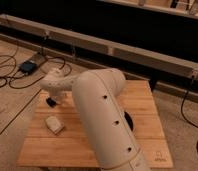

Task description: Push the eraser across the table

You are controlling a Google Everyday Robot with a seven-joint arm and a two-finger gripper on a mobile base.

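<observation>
Though half hidden, gripper (52,99) seemingly overhangs the table (148,102).

We see a light slatted-wood desk (142,100), a pale beige block (54,124), a cream arm (102,115), dark jaws by the desk's left edge.
</observation>
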